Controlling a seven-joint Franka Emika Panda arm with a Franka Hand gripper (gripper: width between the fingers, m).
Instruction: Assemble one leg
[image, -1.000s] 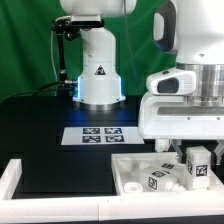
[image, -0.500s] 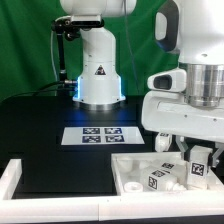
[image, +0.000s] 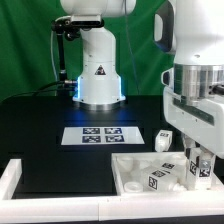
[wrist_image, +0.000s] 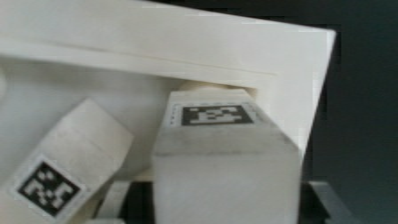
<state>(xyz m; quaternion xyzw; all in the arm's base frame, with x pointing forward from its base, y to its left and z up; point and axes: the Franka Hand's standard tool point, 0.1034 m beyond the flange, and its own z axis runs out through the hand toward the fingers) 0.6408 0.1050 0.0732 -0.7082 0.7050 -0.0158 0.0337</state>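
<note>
Gripper (image: 197, 163) fingers stand on either side of the leg (wrist_image: 217, 150) in the wrist view, where dark finger edges show at both lower flanks of the block; whether the pads press on it cannot be told from either view. In the wrist view the leg is a stubby white block whose long axis runs away from the camera toward the large white panel (wrist_image: 169, 55), with the square tag (wrist_image: 215, 114) facing the camera. A second leg (wrist_image: 68, 160) lies just beside the first, tilted, its own tag near the end closer to the camera. In the exterior view the leg (image: 198, 170) sits under the gripper at the view's right, tag visible, inside the white parts tray (image: 128, 178); its long axis cannot be judged there. Another tagged leg (image: 157, 182) lies in the tray to the exterior view's left of the gripper, and one more small white block (image: 164, 139) stands on the black table (image: 40, 125) beside the tray's far edge. Farther back lies the marker board (image: 103, 134), flat on the table in front of the arm's white base (image: 99, 75).
</note>
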